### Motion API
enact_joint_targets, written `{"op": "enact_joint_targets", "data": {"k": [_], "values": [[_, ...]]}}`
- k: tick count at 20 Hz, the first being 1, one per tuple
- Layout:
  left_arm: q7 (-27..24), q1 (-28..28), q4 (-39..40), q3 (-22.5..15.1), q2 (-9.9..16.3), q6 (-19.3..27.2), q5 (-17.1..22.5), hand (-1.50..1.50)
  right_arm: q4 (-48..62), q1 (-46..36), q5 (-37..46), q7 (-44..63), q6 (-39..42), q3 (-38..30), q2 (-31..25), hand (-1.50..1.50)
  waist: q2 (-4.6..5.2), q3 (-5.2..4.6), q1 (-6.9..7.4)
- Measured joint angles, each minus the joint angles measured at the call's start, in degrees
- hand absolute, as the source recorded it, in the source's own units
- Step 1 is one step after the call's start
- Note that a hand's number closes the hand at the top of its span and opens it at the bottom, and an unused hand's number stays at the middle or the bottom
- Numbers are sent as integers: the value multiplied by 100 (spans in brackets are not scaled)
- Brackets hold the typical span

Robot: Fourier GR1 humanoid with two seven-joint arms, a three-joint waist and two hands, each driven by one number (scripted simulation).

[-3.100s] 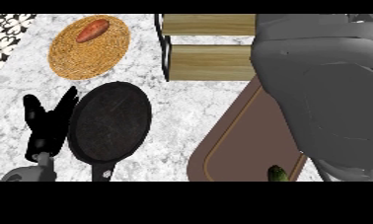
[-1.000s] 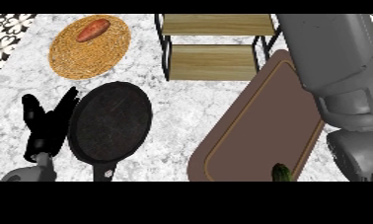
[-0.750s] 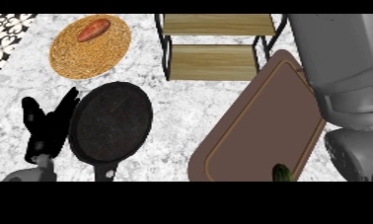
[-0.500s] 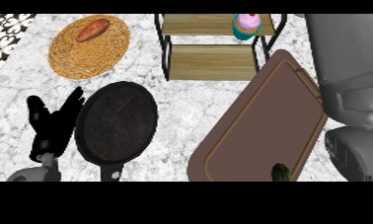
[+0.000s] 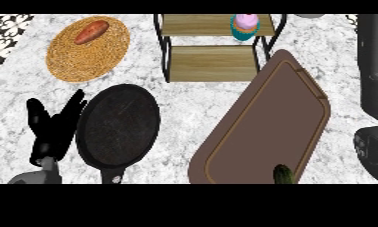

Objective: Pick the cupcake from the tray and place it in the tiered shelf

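One cupcake (image 5: 245, 25), pink on top with a teal case, upright on the upper tier of the shelf (image 5: 210, 63), at that tier's right end, with a clear gap before the right-hand black post. No hand on it.

Two wooden tiers to the shelf, black-framed, lower tier bare and showing below the upper one in the head view.

Right of and below the shelf: brown tray (image 5: 266, 126), long and tilted, its top corner just beside the shelf's right foot. At the tray's lower end, farthest from the shelf, part of a dark green thing (image 5: 283, 173), cut off by the view; cannot tell what.

Left of and below the shelf: black pan (image 5: 118, 123), round, handle pointing down and away from the shelf.

Left of the shelf, level with it: round woven mat (image 5: 88, 48) with a reddish-orange vegetable (image 5: 91, 31) lying on its upper part.

Further left than the pan, well apart from the shelf: left hand (image 5: 52, 128), fingers straight and spread, pointing up, holding nothing, resting.

Far right of the shelf, at the view's edge: dark bulk of the right arm (image 5: 368, 71) only; right hand itself out of sight.
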Motion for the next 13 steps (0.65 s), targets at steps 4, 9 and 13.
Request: {"op": "enact_joint_targets", "data": {"k": [4,9,13], "values": [[-55,40,13,29,-9,-22,-1,0,-367,324,-45,185,-185,-240,-356,-150,-9,4,-36],[1,31,-17,33,-54,34,-39,0,-923,801,-543,338,230,-661,-948,-150,-15,4,-63],[158,-3,-87,17,-65,-5,-3,0,-1341,1286,-1057,328,737,-881,-1294,-150,-5,-9,-54]]}}
